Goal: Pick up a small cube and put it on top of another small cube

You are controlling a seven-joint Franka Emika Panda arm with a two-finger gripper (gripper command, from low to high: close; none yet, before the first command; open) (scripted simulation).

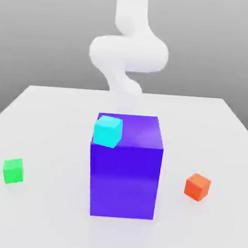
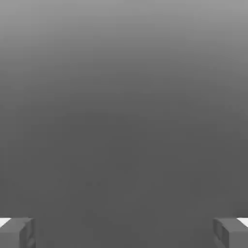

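No cube has yet been taken up, so the task is judged to stand at its first step, the approach. The claw (image 2: 124, 232) is seen in the hand view with its two grey fingertips (image 2: 17, 232) set far apart at opposite edges, spread wide, and nothing is held between them; beyond them lies plain grey background. In the exterior view the white arm (image 1: 128, 53) is seen raised behind the things, well apart from all of them. On the pale bench (image 1: 54, 111) a large blue-violet block (image 1: 125, 173) stands in the middle. A small cyan cube (image 1: 108, 131) rests on the block's top face, at the near corner toward the exterior view's left, slightly turned and reaching the edge. A small green cube (image 1: 13, 171) lies on the bench toward the exterior view's left, and a small orange-red cube (image 1: 197, 186) lies toward the exterior view's right, both well apart from the block. Which two of the small cubes are meant is not settled by the task sentence. For the next move, one small cube would have to be chosen, the spread claw brought above it and lowered so that the fingers pass on either side of two opposite faces, and only then closed. If the cyan cube is chosen, care would be called for, since it sits at the block's edge and could be nudged off.
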